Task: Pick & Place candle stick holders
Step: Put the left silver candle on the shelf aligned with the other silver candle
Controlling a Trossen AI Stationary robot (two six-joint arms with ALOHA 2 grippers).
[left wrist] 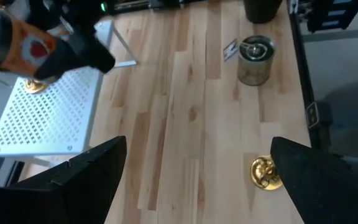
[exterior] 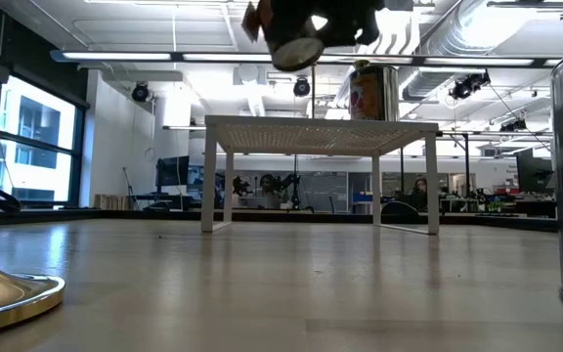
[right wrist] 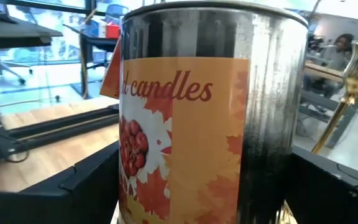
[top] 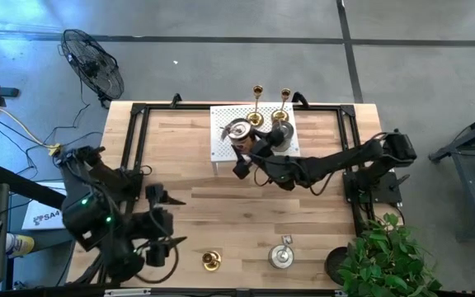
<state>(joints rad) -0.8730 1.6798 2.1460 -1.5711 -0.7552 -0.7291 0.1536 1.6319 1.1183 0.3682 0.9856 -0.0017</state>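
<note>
Silver is what matters from above. Two tins sit at the white rack [top: 221, 153] in the upper centre of the frame. The right gripper [top: 252, 155] reaches in from the right, and the carried tin [top: 239, 129] seems to be the left one, with the standing tin [top: 279, 136] beside it. Two gold candlesticks [top: 257, 103] line the rack's far edge. The left gripper [top: 171, 220] waits at lower left, jaws released. It is the nearer arm to the loose candlestick [top: 211, 261] and the loose tin [top: 281, 256] along the bottom edge.

At table level, the standing tin [exterior: 371, 93] is upright on the rack [exterior: 321, 125]. A round silvery underside [exterior: 296, 49] hangs below the right gripper [exterior: 311, 20], clear of the rack top.

From the left wrist, nothing lies between your spread fingers [left wrist: 92, 174]. The loose tin [left wrist: 253, 56] is at upper right.

From the right wrist, the carried tin [right wrist: 210, 124] fills the gap between the fingers [right wrist: 73, 186], its long axis upright. It looks grasped, so your set-down is straight down.
</note>
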